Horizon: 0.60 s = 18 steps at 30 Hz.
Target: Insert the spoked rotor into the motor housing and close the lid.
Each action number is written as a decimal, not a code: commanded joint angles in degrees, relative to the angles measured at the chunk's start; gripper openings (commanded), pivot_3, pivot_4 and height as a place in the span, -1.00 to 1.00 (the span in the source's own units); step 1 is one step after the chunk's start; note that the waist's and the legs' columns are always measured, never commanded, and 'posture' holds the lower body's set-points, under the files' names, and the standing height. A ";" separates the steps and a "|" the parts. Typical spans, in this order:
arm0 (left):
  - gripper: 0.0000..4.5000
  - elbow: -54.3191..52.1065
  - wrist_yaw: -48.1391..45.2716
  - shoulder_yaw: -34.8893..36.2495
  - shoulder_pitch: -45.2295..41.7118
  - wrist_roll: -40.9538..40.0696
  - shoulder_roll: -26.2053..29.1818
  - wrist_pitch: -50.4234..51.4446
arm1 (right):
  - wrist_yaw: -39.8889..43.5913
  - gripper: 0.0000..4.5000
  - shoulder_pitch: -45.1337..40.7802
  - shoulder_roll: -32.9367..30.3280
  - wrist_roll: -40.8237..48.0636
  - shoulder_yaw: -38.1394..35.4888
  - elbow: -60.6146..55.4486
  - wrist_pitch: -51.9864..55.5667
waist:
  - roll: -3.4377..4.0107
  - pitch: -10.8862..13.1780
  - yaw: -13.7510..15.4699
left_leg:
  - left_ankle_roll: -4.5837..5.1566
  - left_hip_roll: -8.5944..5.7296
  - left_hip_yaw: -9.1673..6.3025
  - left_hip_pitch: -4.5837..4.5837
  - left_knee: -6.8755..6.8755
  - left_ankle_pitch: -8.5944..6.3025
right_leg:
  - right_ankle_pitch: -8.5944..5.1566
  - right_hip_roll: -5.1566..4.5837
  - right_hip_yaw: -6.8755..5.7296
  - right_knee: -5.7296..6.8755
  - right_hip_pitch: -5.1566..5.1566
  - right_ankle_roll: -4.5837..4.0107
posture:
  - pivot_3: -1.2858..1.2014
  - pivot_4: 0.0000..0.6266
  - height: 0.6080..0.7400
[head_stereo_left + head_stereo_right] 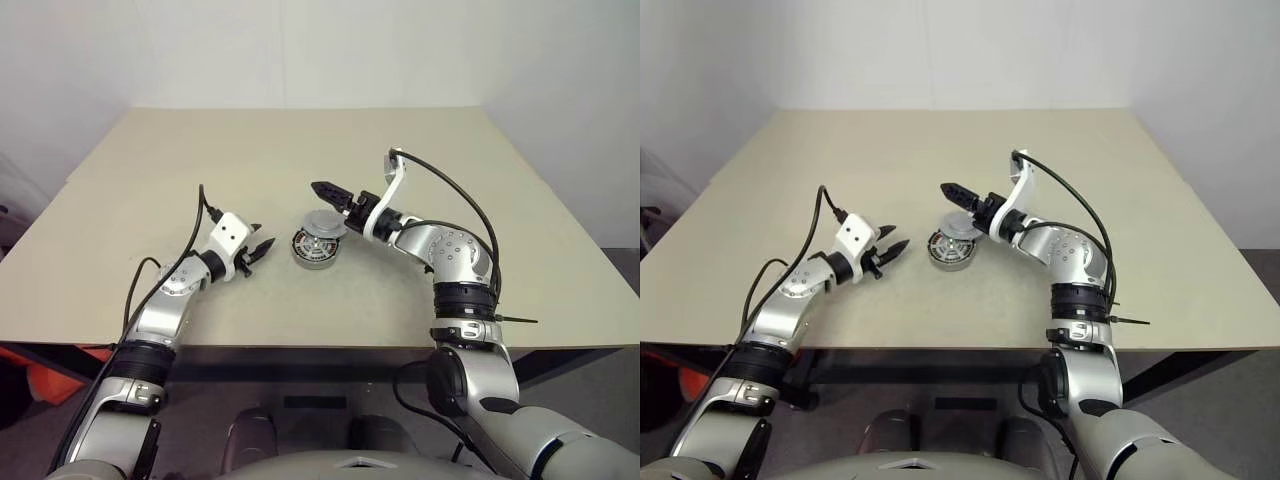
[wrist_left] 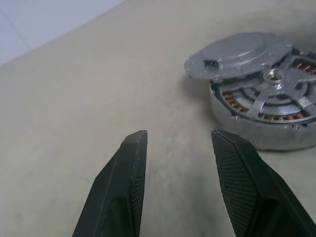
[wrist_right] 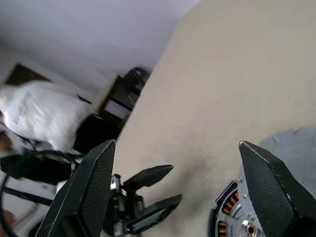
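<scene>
The motor housing stands on the table between my two grippers, copper windings showing inside. The spoked rotor sits in it, hub at the centre. The lid rests tilted on the housing's far rim and covers only part of the opening. My left gripper hovers just left of the housing, open, with nothing between its fingers. My right gripper is raised over the lid from the right, wide open and empty; in its wrist view the lid lies beside one finger.
The beige table stretches bare behind and to both sides of the housing. Its front edge runs close under my arms. Beyond the table's left edge stand dark furniture and a white bundle.
</scene>
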 commanded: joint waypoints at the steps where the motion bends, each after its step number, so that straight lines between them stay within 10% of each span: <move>1: -0.03 -2.42 0.64 1.84 0.07 -0.60 0.99 -0.44 | 3.98 0.99 -0.23 -1.96 -9.97 9.31 -0.77 -12.76 | 0.00 0.00 0.02 | 0.00 0.00 -0.01 -0.02 0.00 0.00 | 0.00 0.00 -0.01 -0.01 0.00 0.00 | 0.03 -1.00 1.00; 7: -0.03 -3.05 0.90 1.94 0.77 -0.44 0.80 -0.33 | 4.12 0.99 -3.13 -2.36 -26.47 19.53 15.79 -34.35 | -0.02 0.00 -0.12 | -0.02 0.00 -0.01 -0.02 0.03 0.01 | -0.13 0.00 -0.03 0.01 -0.01 0.23 | 0.03 -1.00 1.00; 18: -0.03 -4.81 1.49 2.17 2.38 -0.62 1.01 0.38 | 3.86 0.99 -8.65 -0.34 -30.87 17.32 31.65 -45.90 | -0.02 0.00 -0.23 | 0.18 0.01 -0.01 -0.17 0.12 -0.10 | 0.02 0.00 -0.03 0.02 -0.08 -0.04 | 0.03 -1.00 1.00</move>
